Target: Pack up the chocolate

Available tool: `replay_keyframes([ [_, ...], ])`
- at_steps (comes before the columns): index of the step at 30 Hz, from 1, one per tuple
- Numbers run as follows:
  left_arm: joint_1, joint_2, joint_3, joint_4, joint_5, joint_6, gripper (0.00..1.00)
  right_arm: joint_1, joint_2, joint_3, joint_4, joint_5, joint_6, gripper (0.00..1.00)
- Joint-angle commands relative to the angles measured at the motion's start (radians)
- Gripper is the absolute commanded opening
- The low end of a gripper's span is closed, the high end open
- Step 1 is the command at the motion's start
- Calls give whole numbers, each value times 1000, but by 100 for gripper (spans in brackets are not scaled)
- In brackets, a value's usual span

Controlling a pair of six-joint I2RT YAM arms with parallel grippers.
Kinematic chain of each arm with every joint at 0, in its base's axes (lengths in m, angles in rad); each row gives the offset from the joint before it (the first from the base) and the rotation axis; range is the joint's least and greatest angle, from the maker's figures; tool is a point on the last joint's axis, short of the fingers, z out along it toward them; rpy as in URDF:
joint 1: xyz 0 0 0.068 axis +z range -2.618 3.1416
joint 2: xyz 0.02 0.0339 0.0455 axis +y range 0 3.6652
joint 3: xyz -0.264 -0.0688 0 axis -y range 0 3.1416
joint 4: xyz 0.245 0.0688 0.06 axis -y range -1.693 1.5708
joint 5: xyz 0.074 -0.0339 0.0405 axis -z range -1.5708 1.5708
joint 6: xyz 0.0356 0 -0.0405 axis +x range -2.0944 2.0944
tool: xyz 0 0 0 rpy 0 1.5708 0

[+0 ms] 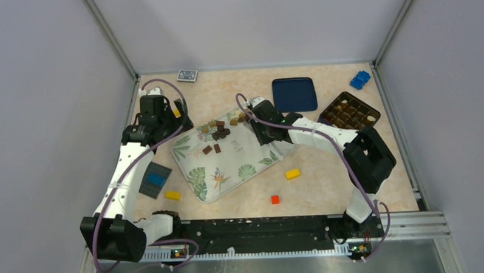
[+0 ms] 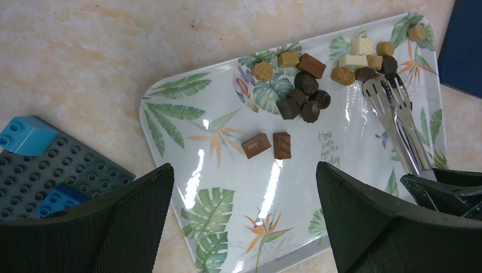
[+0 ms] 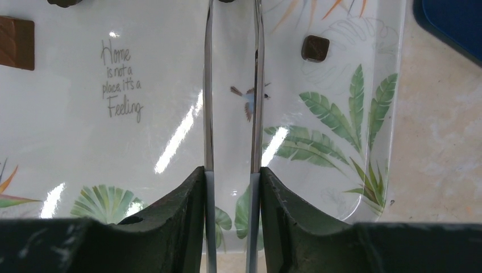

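The left claw (image 2: 243, 170) hangs spread wide and empty. The chocolate (image 2: 307, 85) lies scattered on the leaf-print tray (image 2: 187, 108) just ahead of it. The right claw (image 3: 232, 173) is pinched on a pair of metal tongs (image 2: 398, 119), whose tips sit ahead of it beside the far cluster of pieces. A clean pick likely means straddling one piece squarely, squeezing gently, then carrying it to the partitioned box (image 1: 348, 111) well off to that claw's right.
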Motion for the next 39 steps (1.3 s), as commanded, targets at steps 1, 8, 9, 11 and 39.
replay_keyframes([
  [1,5,-22,31,23,8,-7,99,16,-63,34,32,12,9,25],
  [8,5,-25,25,25,3,-4,99,17,-186,-10,-11,6,42,2],
  [9,5,-24,24,25,3,-4,99,17,-203,-15,-23,5,46,0],
  [11,5,-22,24,26,5,-4,99,16,-230,-14,-59,7,49,0],
  [39,5,7,19,62,35,7,99,-978,-481,-95,-246,-153,107,0],
])
